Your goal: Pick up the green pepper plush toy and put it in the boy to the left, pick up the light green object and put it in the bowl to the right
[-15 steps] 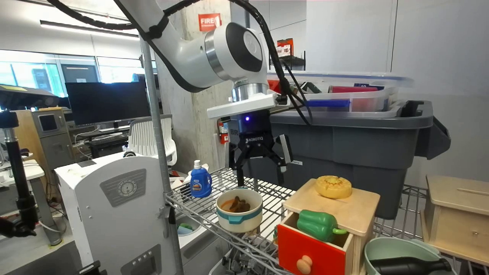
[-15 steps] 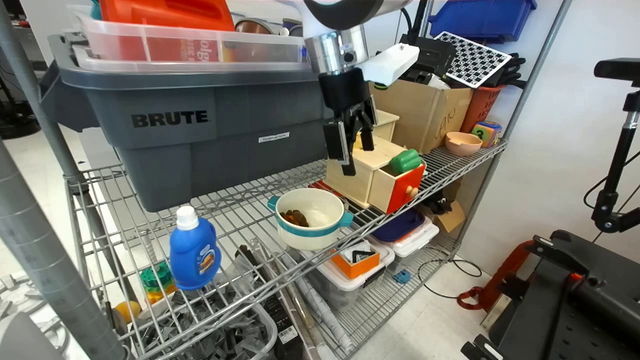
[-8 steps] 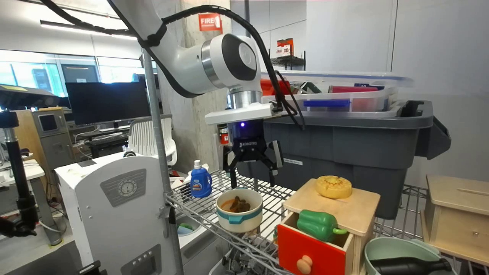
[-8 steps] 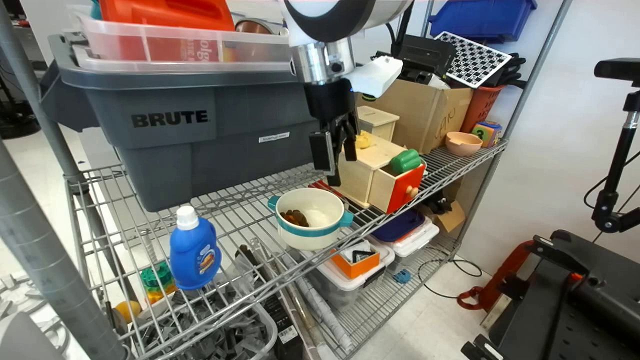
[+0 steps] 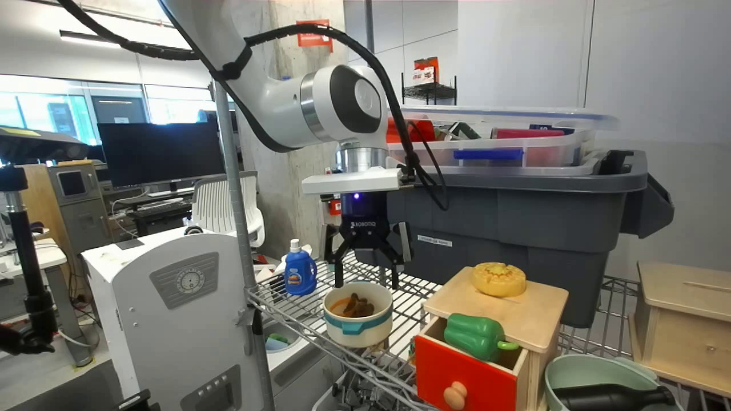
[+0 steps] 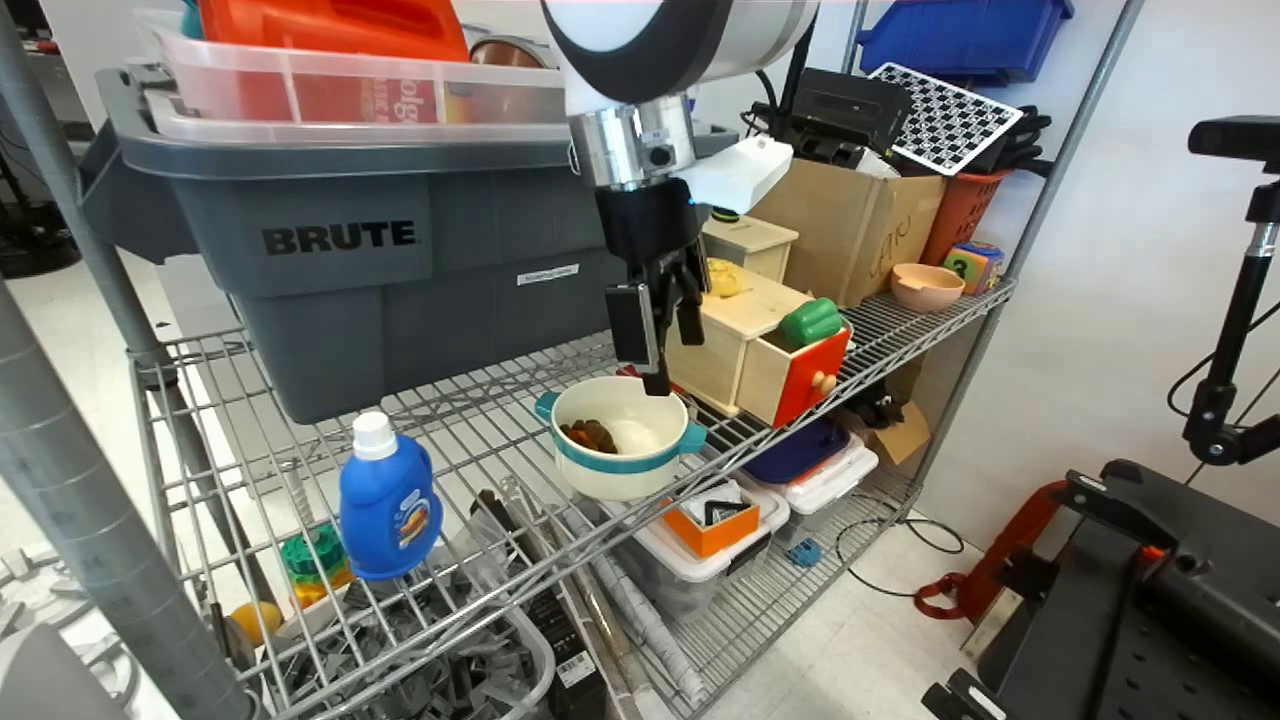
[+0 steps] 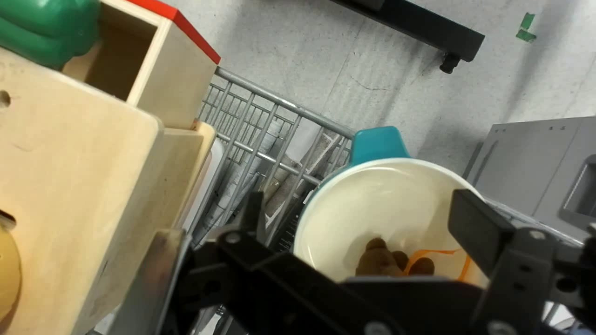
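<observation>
The green pepper (image 5: 474, 337) lies in the open red-fronted drawer (image 5: 462, 374); it also shows in the wrist view (image 7: 44, 28). A grey-green bowl (image 5: 599, 365) stands right of the drawer box in an exterior view, with a black bottle (image 5: 614, 395) in it. The light green object shows below the wire shelf in an exterior view. My gripper (image 5: 367, 278) is open and empty, above a cream pot with a teal band (image 6: 615, 480). In the wrist view a brown plush (image 7: 377, 261) with an orange strip lies in the pot, partly hidden by my gripper (image 7: 363, 209).
The pot stands on a wire shelf (image 6: 490, 430) near its front edge. A blue detergent bottle (image 6: 392, 510) stands beside it. A large grey bin (image 6: 430, 270) is behind. A yellow round thing (image 5: 498, 279) sits on the wooden drawer box (image 5: 445, 298).
My gripper has come down and moved toward the pot, leftward in both exterior views. It stays open. The pepper, the pot and the other things have not moved.
</observation>
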Available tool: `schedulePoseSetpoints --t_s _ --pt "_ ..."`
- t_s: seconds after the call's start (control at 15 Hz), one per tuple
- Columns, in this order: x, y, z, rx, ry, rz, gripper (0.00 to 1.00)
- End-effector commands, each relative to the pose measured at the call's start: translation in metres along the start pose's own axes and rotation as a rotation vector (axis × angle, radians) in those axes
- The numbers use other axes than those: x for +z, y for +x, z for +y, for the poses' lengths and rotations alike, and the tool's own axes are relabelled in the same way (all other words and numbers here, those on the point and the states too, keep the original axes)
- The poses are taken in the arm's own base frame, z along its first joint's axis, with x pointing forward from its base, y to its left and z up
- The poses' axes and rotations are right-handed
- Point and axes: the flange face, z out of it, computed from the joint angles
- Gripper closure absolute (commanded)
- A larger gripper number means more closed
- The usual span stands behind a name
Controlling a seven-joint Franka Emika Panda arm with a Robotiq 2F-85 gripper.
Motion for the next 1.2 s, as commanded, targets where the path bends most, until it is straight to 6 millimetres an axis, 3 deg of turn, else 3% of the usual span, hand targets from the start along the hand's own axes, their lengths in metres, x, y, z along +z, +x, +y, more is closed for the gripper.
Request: schedulePoseSetpoints --t_s 0.0,0.47,0.8,1.0,1.13 --pt "0.000 -0.001 0.010 0.010 0.009 -0.014 0.00" --pt "0.010 -0.006 0.022 0.036 -0.003 -0.049 0.00" --pt "0.024 -0.005 0.020 0.032 -0.008 -0.075 0.00" --pt "0.017 -0.008 0.018 0.021 0.022 -0.063 0.00" --pt "0.026 -0.007 0.017 0.027 0.006 -0.056 0.00"
